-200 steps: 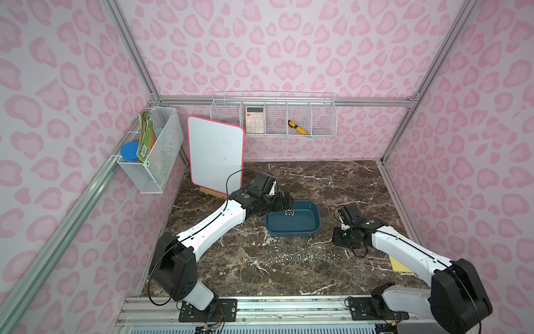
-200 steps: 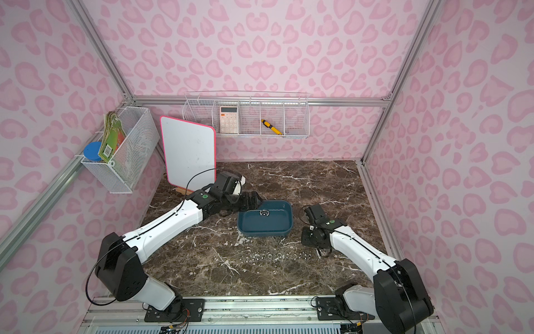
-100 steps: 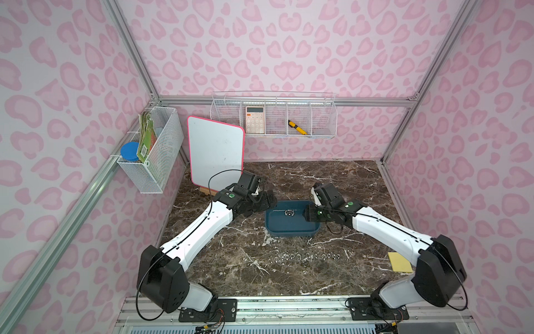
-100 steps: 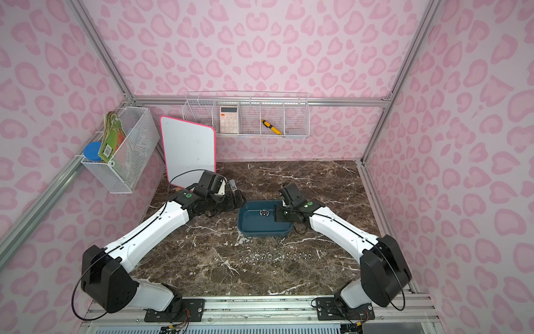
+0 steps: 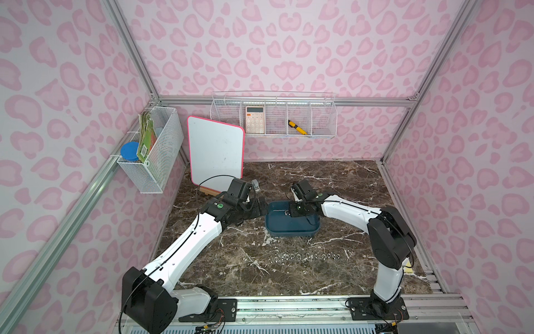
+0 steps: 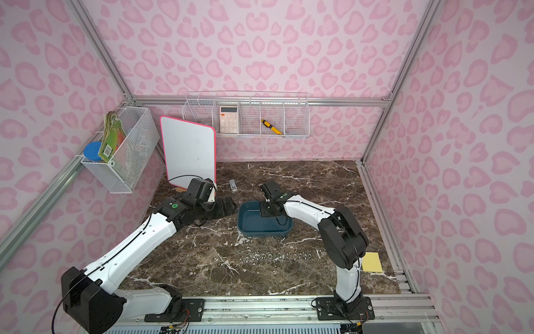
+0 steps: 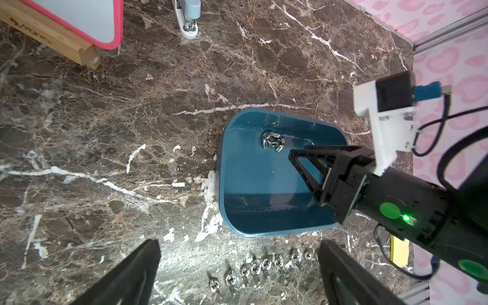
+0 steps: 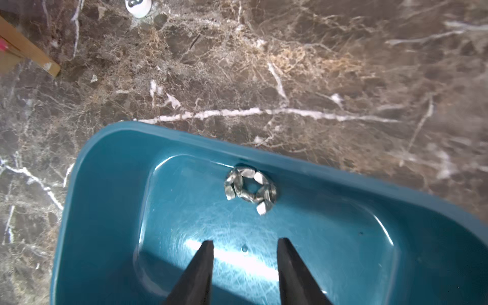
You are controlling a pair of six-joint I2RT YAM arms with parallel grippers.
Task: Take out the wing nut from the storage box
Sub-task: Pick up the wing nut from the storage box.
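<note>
right claw (image 8: 245,240): we see the jaws part open with a narrow gap and nothing held; tips low over the floor of the storage box (image 8: 184,140).
left claw (image 7: 237,243): jaws spread wide, empty; outside the box, just beside its end wall in a top view (image 5: 260,208).
wing nut clump (image 8: 249,188): several silver nuts curled in a rough ring, inside the box, up against the wall that faces the right claw.
direction from right claw: clump lies straight ahead of the fingertips (image 8: 200,264), past them and apart from both. Its middle sits about on the line through the gap.
long axis: the clump is a ring, so we find no clear long axis; the wings of any 1 nut are too blurred to call.
nearer arm: right. Of the 2 arms only it is inside the box.
step, our guess: reaching for 1 nut from the clump, not yet touched.
next move needs: short push forward and down, jaws astride 1 nut; the wall right behind leaves little room.
risk: nuts look tangled, so 2 may lift together, or the clump may slide along the wall.
row of ring-headed screws (image 5: 307,256): lined up on the table (image 5: 231,274) outside the box, well apart from both claws.
</note>
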